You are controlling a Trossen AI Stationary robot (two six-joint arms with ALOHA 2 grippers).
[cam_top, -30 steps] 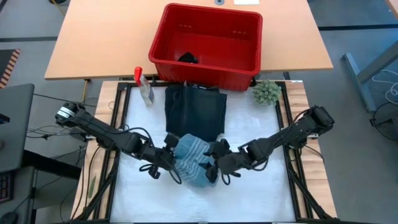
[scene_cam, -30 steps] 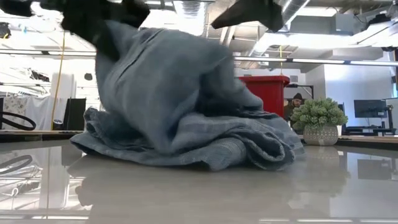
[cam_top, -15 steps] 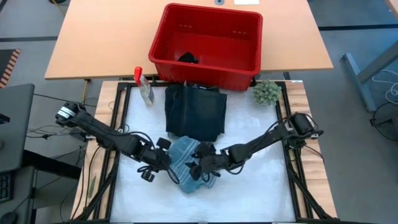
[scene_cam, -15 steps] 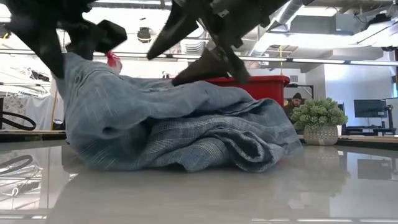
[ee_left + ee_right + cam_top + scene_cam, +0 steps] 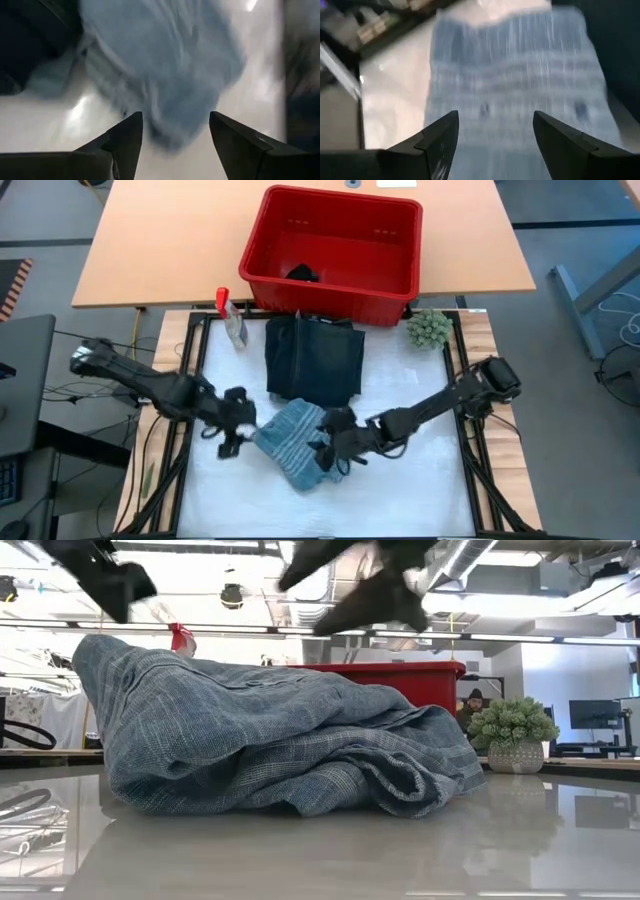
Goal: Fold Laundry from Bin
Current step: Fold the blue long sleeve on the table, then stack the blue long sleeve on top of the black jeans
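High view first: the left gripper (image 5: 236, 423) has let go of the light blue checked garment (image 5: 297, 442) and pulled back toward the left edge of the white mat (image 5: 420, 490). Its fingers (image 5: 125, 137) stand apart with nothing between them, just beside the cloth's left corner. A moment ago it was pinching that cloth, lifted in a peak; now the garment lies slumped in a loose, lumpy bundle on the mat, near the middle.

Just behind it lies a dark navy garment (image 5: 315, 360), folded into a compact rectangle below the red bin (image 5: 331, 242), where one more dark piece (image 5: 302, 274) waits inside.

Further right, the right gripper (image 5: 340, 448) hovers over the bundle's right side, jaws spread, holding nothing, having also come away from the cloth.

By my reckoning a fold has just been laid over and released. The result looks rumpled rather than flat, so it likely needs smoothing or another fold.
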